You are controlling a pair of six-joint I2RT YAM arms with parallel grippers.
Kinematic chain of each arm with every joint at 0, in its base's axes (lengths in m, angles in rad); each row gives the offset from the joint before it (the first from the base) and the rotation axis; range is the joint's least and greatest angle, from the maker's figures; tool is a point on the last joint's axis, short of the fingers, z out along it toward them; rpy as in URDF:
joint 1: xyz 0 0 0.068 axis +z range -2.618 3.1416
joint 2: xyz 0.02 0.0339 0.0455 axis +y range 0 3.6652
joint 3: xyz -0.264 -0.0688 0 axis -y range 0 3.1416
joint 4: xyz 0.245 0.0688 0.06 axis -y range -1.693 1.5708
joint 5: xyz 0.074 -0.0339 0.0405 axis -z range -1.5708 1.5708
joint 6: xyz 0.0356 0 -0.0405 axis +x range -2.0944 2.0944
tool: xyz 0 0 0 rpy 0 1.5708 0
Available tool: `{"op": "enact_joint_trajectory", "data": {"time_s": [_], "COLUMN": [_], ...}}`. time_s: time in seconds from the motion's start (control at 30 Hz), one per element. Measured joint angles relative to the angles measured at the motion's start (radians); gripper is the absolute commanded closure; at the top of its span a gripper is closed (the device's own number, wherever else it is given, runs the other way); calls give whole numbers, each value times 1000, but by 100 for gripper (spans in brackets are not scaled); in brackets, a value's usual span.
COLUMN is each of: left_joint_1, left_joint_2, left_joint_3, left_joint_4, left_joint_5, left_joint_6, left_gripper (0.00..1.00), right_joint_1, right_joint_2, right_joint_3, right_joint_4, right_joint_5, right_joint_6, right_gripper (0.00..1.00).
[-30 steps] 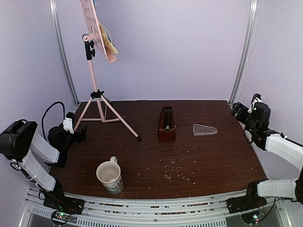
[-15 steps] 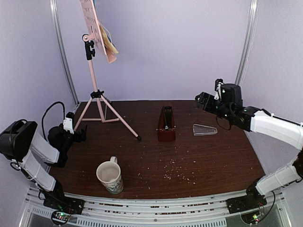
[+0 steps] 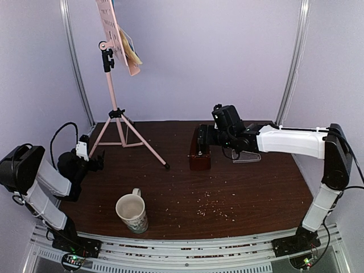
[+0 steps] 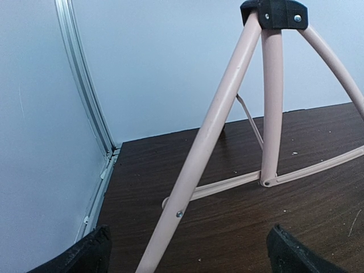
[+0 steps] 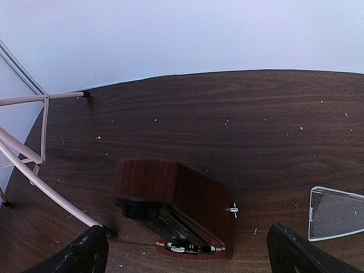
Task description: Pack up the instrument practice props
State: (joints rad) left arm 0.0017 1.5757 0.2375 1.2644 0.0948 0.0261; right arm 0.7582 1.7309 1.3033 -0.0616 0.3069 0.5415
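The pink music stand (image 3: 115, 111) rises at the table's back left, its perforated desk (image 3: 111, 25) holding yellow and blue music sheets (image 3: 131, 50). Its near leg (image 4: 200, 161) runs between the fingers of my open left gripper (image 4: 187, 259), which sits low by the stand's foot (image 3: 95, 161). The dark red-brown metronome (image 3: 199, 151) stands mid-table with its front uncovered. My right gripper (image 3: 205, 135) hovers just above it, open; below and between the jaws sits the metronome (image 5: 181, 209), untouched. The clear wedge cover (image 5: 335, 213) lies flat to its right, partly hidden by the right arm in the top view.
A cream patterned mug (image 3: 132, 212) stands near the front left edge. Crumbs (image 3: 211, 205) are scattered over the dark wooden table (image 3: 256, 193). Metal frame posts (image 3: 291, 62) rise at both back corners against the walls.
My right arm has swung from the far right edge across the table to above the metronome. The left arm and every object have stayed put.
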Motion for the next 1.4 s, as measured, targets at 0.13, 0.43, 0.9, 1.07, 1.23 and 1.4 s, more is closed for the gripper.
{"op": "enact_joint_trajectory", "data": {"time_s": [0.13,0.43,0.9,1.07,1.23,1.4], "left_joint_1": [0,0,0,0,0,0], "left_joint_2": [0,0,-4,-60,-154,-220], "left_joint_3": [0,0,0,-6,-19,-12], "left_joint_4": [0,0,-3,-8,-26,-129], "left_joint_5": [0,0,-29,-72,-84,-111], "left_joint_6": [2,2,-1,-18,-26,-55], "left_gripper": [2,2,2,2,2,2], "right_joint_1": [3,23,40,53,80,128], "right_joint_2": [53,206,243,227,134,-3], "right_joint_3": [68,185,196,167,59,-62], "right_joint_4": [5,-35,-35,-13,-19,-71], "right_joint_5": [3,44,134,158,179,211], "right_joint_6": [-18,-63,-117,-124,-122,-101], "right_gripper": [0,10,41,45,46,47]}}
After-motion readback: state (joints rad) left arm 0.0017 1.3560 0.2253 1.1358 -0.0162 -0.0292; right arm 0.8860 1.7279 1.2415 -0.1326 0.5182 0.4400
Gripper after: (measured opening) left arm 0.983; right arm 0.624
